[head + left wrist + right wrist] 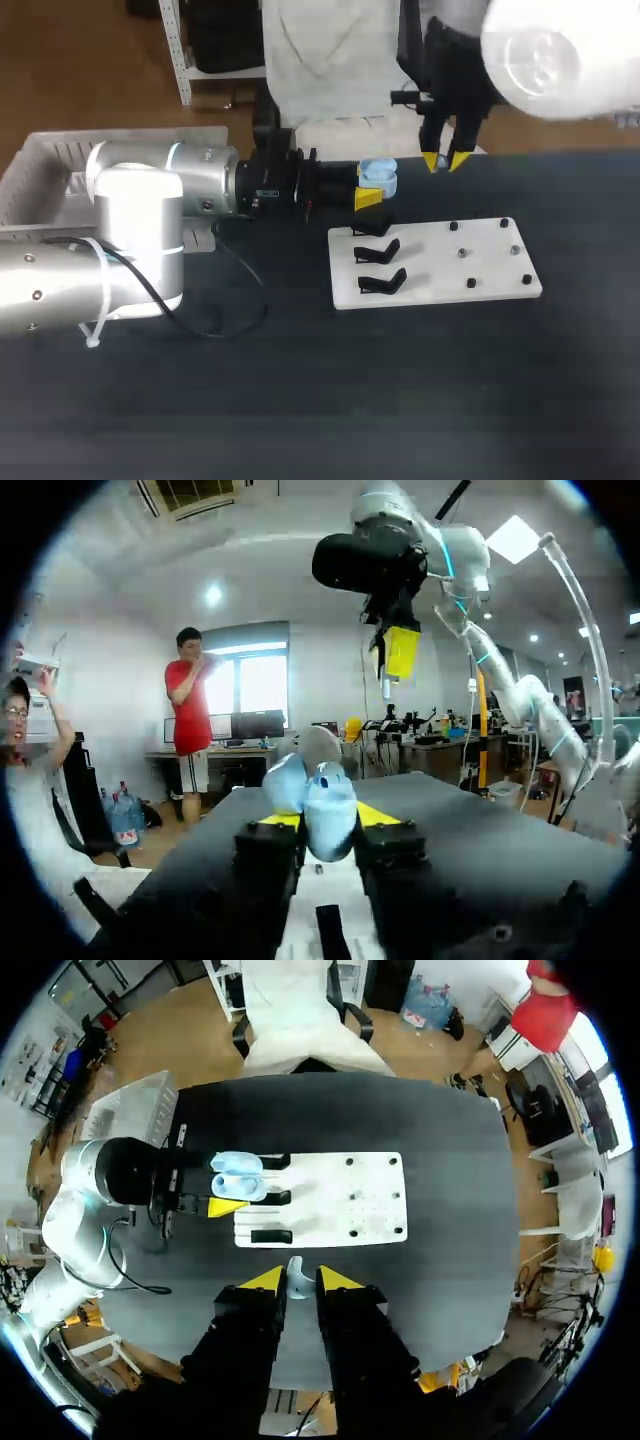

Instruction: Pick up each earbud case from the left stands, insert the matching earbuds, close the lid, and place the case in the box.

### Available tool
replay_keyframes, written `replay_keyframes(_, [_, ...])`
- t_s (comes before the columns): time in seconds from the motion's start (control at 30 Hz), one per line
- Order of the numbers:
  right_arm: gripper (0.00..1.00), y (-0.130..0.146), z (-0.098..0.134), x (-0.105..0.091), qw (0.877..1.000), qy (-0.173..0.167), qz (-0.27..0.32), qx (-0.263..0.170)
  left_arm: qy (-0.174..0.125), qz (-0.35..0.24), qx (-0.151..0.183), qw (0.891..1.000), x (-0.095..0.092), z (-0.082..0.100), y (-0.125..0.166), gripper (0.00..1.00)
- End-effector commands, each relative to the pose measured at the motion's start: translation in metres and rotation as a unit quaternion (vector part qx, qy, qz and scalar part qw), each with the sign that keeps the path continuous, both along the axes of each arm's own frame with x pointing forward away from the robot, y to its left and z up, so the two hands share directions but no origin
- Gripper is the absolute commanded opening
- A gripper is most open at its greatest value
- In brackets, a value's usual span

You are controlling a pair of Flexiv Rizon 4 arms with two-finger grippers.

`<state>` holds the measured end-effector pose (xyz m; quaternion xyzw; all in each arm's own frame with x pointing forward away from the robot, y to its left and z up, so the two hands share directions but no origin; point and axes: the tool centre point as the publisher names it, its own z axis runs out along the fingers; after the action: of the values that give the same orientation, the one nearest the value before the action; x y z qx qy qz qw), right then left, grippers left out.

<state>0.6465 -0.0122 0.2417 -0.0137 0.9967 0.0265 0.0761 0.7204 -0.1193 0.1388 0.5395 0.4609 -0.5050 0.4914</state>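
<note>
Low over the counter [300, 400], the left arm [140, 200] stretches in from the left side with its wrist level. The left claw [372, 188] points sideways toward the middle, and its yellow-tipped fingers press from two sides on a pale blue earbud case [378, 176]. The right arm [555, 55] comes in from the upper right and hangs the right claw [446, 160] straight down above the counter, just beyond the left claw, its two yellow tips close together with a small white earbud [295, 1278] pinched between them.
</note>
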Motion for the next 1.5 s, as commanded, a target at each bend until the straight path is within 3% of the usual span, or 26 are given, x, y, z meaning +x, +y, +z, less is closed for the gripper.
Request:
replay_keyframes(0.03, [0.0, 0.025, 0.001, 0.012, 0.998, 0.034, 0.012, -0.042, -0.002, 0.002, -0.001, 1.0, -0.001, -0.001, 0.0, 0.0])
replay_keyframes(0.13, [0.0, 0.038, -0.005, 0.012, 0.998, 0.044, 0.019, -0.041, -0.002, 0.002, -0.001, 1.0, -0.001, -0.001, 0.0, 0.0])
replay_keyframes(0.77, [0.0, 0.038, -0.005, 0.012, 0.998, 0.044, 0.019, -0.041, -0.002, 0.002, -0.001, 1.0, -0.001, -0.001, 0.0, 0.0])
replay_keyframes(0.9, [0.0, 0.046, -0.011, 0.015, 0.995, 0.053, 0.053, -0.062, -0.002, 0.002, -0.001, 1.0, -0.001, -0.001, 0.0, 0.0])
replay_keyframes(1.13, [0.0, 0.05, -0.002, 0.028, 0.992, 0.011, 0.092, -0.09, -0.002, 0.002, -0.001, 1.0, -0.001, -0.001, 0.0, 0.0])
replay_keyframes(1.5, [0.0, 0.063, -0.014, 0.036, 0.984, -0.025, 0.155, -0.081, -0.002, 0.002, -0.001, 1.0, -0.001, -0.001, 0.0, 0.0])
